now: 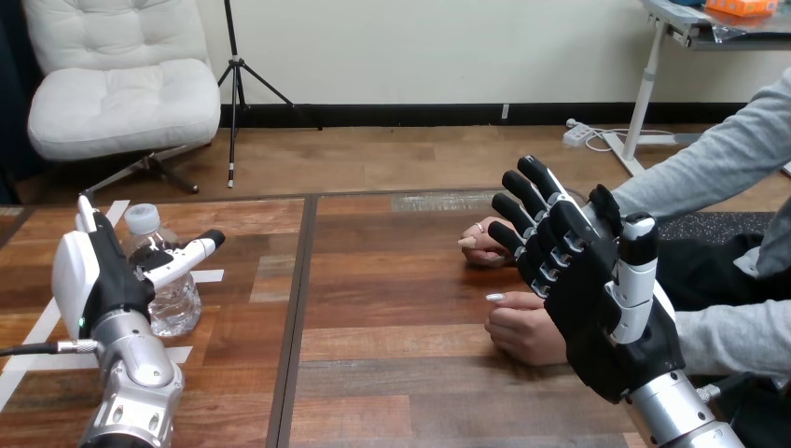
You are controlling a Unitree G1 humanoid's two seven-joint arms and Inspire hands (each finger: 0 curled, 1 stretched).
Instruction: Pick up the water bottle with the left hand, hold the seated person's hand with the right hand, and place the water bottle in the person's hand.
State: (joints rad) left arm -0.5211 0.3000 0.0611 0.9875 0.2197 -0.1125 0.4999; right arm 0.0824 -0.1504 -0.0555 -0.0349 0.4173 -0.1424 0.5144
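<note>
A clear water bottle (173, 301) with a white cap stands upright on the left part of the wooden table (401, 373). My left hand (103, 275) is right beside it on its left, open, with the thumb stretched straight across the bottle's front and a finger pointing up. On the right, my right hand (597, 299) is raised and open, its fingers straight and spread. It stands in front of the person's two hands and hides part of each. The person's farther hand (482, 245) and nearer hand (520, 329) both rest on the table, loosely curled.
A dark seam (298, 308) runs front to back down the table between the bottle and the person's hands. White tape strips (37, 336) lie on the table near my left arm. The person's grey sleeves (709, 168) come in from the right.
</note>
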